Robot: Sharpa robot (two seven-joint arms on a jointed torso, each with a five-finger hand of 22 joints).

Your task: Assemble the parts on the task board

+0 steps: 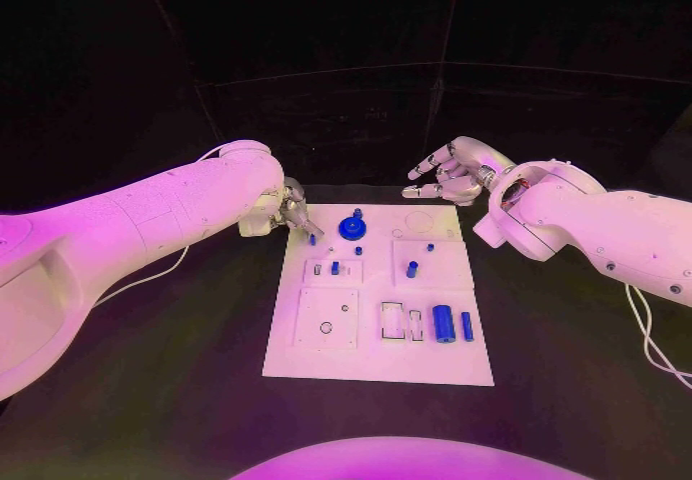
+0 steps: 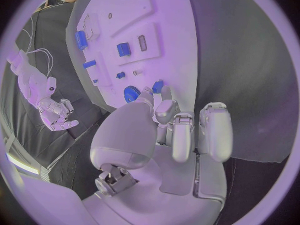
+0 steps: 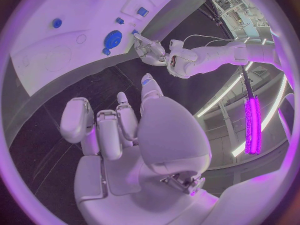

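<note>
Black table held the board point(image 1: 378, 362), several parts point(image 1: 444, 324) seemingly still loose. At 11 o'clock the left hand point(image 1: 293, 214) reached for a small part point(image 1: 312, 239); the right hand point(image 1: 453, 171) hung loosely curled, holding nothing, at 1 o'clock.

Dim scene, washed in magenta light

Around the task board point(image 1: 378, 300) darkness is seen (wrist views are bent by fisheye); the board is brightly lit.

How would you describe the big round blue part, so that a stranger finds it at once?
Start at the white task board in the middle of the black table. Go to its far edge, near the left hand. The round blue part there is the widest blue piece; its neighbours are small pegs.
</note>
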